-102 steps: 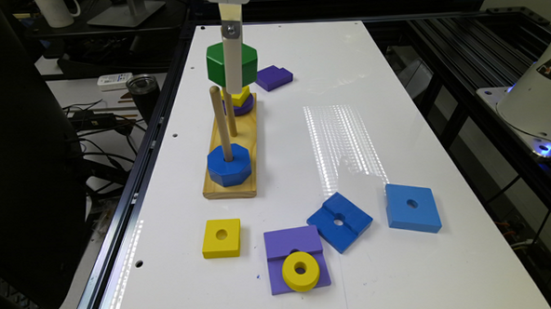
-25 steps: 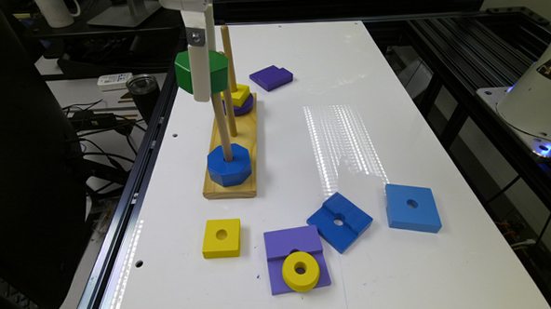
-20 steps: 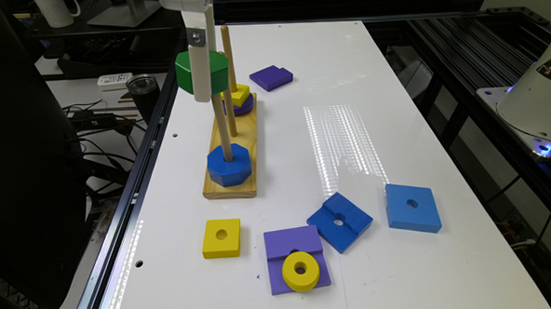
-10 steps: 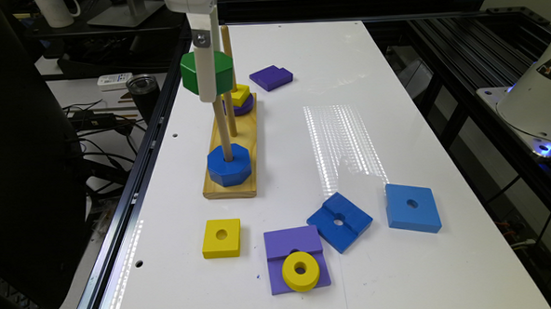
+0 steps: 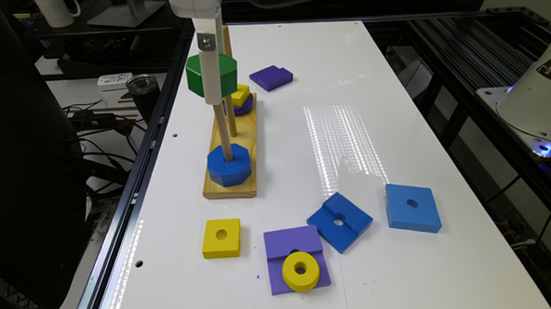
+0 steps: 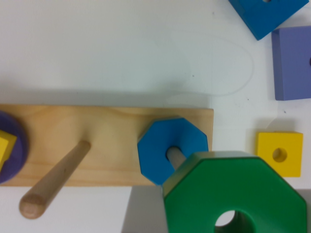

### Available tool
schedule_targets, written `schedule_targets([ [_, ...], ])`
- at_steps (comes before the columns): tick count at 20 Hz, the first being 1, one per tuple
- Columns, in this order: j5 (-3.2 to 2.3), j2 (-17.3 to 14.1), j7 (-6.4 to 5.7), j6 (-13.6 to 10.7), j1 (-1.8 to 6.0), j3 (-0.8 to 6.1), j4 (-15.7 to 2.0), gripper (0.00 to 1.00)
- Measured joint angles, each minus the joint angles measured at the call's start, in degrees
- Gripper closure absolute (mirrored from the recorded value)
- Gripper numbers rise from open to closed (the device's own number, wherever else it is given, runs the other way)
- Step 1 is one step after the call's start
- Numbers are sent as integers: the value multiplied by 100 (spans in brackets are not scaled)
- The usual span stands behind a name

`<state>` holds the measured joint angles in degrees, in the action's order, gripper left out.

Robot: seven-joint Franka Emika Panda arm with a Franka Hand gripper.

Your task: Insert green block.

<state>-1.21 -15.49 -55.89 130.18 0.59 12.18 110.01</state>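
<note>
A white table (image 5: 394,98) carried a long wooden base (image 5: 231,152) with three upright pegs in a row. The blue octagonal block (image 5: 229,164) sat at the bottom of the nearest peg (image 5: 221,129); a yellow piece on a purple one sat at the far peg. Loose blue, purple and yellow blocks lay near the table's front edge.

The gripper (image 5: 210,78) hung from above, closed on the green block (image 5: 210,75) and holding it in the air, well above the base. In the exterior view the block sat at about the top of the nearest peg, whose tip was hidden behind block and gripper.

In the wrist view, the green block (image 6: 237,191) lay flat with its round hole facing up. The peg rising from the blue block (image 6: 173,150) ran up under the green block's edge, not visibly into the hole. Judged from this, the hole's axis was upright like the peg but possibly offset to one side, so the hole would need centring over the peg tip before lowering.
</note>
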Motion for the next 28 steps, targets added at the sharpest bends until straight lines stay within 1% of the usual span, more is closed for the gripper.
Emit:
schedule_targets([
  [16, -1, 0, 0, 9, 0, -2, 0, 100],
  [26, -3, -5, 0, 56, 1, -4, -6, 100],
  [28, -8, -51, 0, 91, 1, -5, -4, 100],
])
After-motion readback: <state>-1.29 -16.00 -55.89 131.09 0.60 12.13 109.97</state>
